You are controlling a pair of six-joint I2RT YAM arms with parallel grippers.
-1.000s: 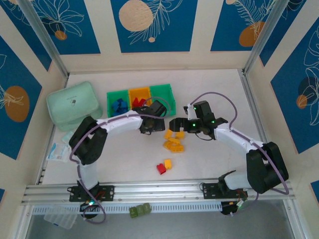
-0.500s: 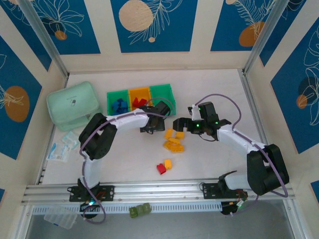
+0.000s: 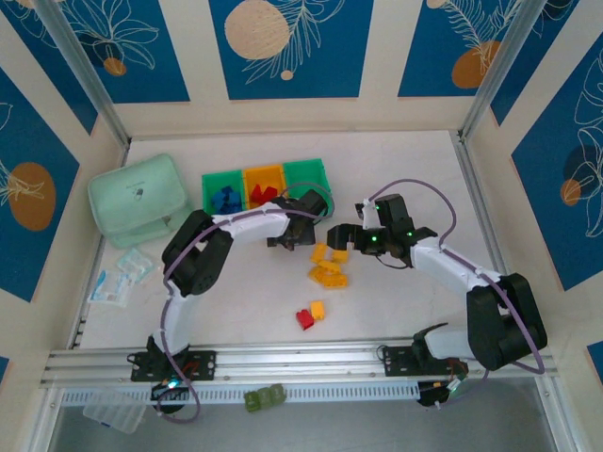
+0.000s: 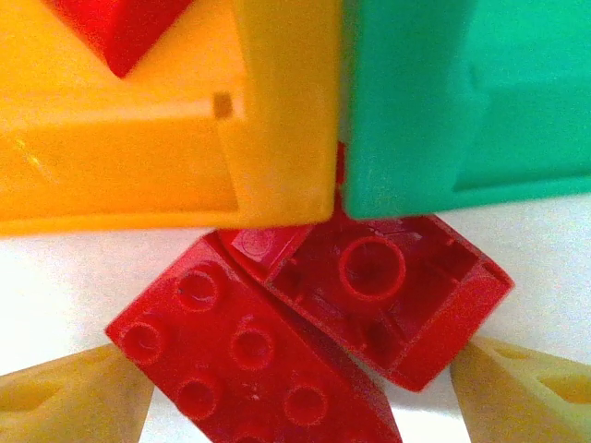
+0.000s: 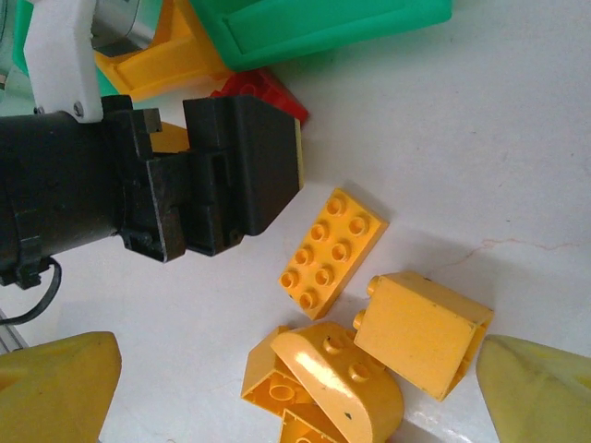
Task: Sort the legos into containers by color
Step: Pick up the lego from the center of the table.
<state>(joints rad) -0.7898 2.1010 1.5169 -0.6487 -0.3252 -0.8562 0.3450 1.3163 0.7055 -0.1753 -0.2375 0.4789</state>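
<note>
The left gripper point(image 4: 300, 399) is seen with its fingers spread wide to either side of two red pieces lying on the table point(image 4: 55, 277). A studded red lego point(image 4: 249, 360) is placed by the left finger and an upturned red lego point(image 4: 379, 286) by the right finger, the one overlapping the other. Whether either is touched by the pads cannot be told.

Just ahead of these fingertips the orange container point(image 4: 138, 157) and the green container point(image 4: 480, 92) are set side by side, and both red pieces are butted against their near walls.

The right gripper point(image 5: 295, 397) is held fully wide, with nothing gripped. Between its fingers a curved yellow lego point(image 5: 332, 378) and a yellow block point(image 5: 422, 332) are found touching each other, and a flat yellow lego point(image 5: 332, 251) is laid just ahead of them.
</note>
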